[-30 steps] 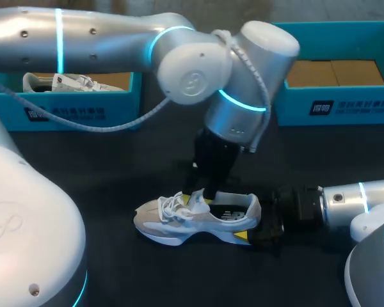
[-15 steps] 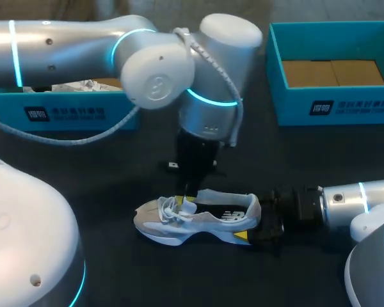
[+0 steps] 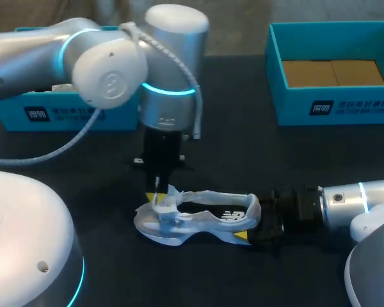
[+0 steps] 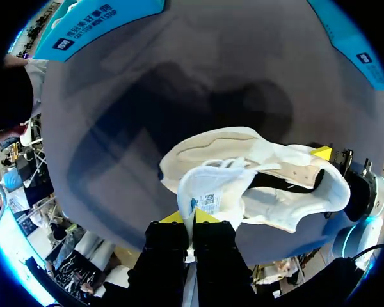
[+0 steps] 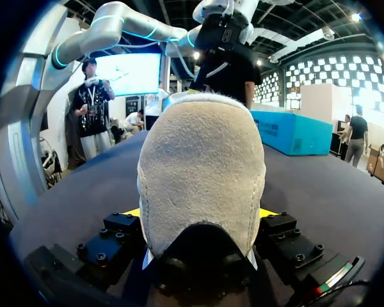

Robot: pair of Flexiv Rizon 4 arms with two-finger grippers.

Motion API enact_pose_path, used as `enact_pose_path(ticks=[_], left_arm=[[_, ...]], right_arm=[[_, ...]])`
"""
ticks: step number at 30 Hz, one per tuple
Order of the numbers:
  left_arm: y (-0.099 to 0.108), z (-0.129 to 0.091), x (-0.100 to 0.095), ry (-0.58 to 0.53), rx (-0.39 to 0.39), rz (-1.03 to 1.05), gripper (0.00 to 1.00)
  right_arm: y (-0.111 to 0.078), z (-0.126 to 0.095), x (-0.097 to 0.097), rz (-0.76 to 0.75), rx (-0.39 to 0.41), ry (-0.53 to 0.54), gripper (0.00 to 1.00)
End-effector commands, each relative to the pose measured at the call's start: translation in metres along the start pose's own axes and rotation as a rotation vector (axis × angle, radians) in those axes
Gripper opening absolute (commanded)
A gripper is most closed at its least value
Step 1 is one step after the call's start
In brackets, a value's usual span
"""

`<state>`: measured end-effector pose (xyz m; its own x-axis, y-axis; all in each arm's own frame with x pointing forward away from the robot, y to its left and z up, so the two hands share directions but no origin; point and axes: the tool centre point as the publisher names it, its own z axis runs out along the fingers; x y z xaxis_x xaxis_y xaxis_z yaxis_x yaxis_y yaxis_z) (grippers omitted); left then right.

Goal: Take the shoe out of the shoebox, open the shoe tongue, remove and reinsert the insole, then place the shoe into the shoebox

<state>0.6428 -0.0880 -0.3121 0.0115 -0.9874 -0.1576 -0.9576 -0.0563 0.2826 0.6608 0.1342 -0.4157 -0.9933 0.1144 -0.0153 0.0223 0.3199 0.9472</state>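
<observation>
The pale grey-and-white mesh sneaker (image 3: 198,220) lies lengthwise across the black table (image 3: 243,160), toe to the left and heel to the right. The right gripper (image 3: 261,222) comes in level and is clamped on the heel, which hides most of its fingers. The left gripper (image 3: 155,199) hangs vertically, pinching the white tongue (image 4: 211,192). Farther back, its arm partly screens a teal cardboard shoebox (image 3: 57,112).

Bright even overhead light, broad soft shadow on table (image 4: 147,109) — pale shoe (image 4: 217,147) brightly lit
</observation>
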Motion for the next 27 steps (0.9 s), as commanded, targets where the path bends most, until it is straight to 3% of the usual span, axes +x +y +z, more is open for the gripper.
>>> enact_pose_path(ticks=[1,5,6,12,13,14,16,17,18,27], left_arm=[[0.000,0.013,-0.024,0.568,-0.016,0.007,0.00],[-0.005,0.030,-0.035,0.619,-0.043,-0.010,0.00],[-0.008,0.037,-0.038,0.629,-0.081,-0.014,0.00],[-0.015,0.053,-0.041,0.626,-0.118,-0.034,0.00],[-0.015,0.054,-0.042,0.626,-0.118,-0.035,0.08],[-0.016,0.055,-0.043,0.625,-0.118,-0.036,0.28],[-0.015,0.055,-0.045,0.624,-0.118,-0.037,0.48],[-0.013,0.052,-0.047,0.627,-0.116,-0.029,0.79],[-0.012,0.049,-0.048,0.630,-0.106,-0.020,0.98],[0.018,-0.002,-0.060,0.649,0.039,0.110,1.00]], right_arm=[[-0.001,0.001,0.001,0.001,0.006,0.000,0.00],[-0.001,0.001,0.001,0.001,0.006,0.000,0.00],[-0.001,0.001,0.001,0.001,0.006,0.000,0.00],[-0.001,0.001,0.001,0.001,0.006,0.000,0.00],[-0.001,0.001,0.001,0.001,0.006,0.000,0.00],[-0.001,0.001,0.001,0.001,0.006,0.000,0.00],[-0.001,0.001,0.001,0.001,0.006,0.000,0.00],[-0.001,0.001,0.001,0.001,0.006,0.000,0.00],[-0.001,0.001,0.001,0.001,0.006,0.000,0.00],[-0.001,0.001,0.001,0.001,0.006,0.000,0.00]])
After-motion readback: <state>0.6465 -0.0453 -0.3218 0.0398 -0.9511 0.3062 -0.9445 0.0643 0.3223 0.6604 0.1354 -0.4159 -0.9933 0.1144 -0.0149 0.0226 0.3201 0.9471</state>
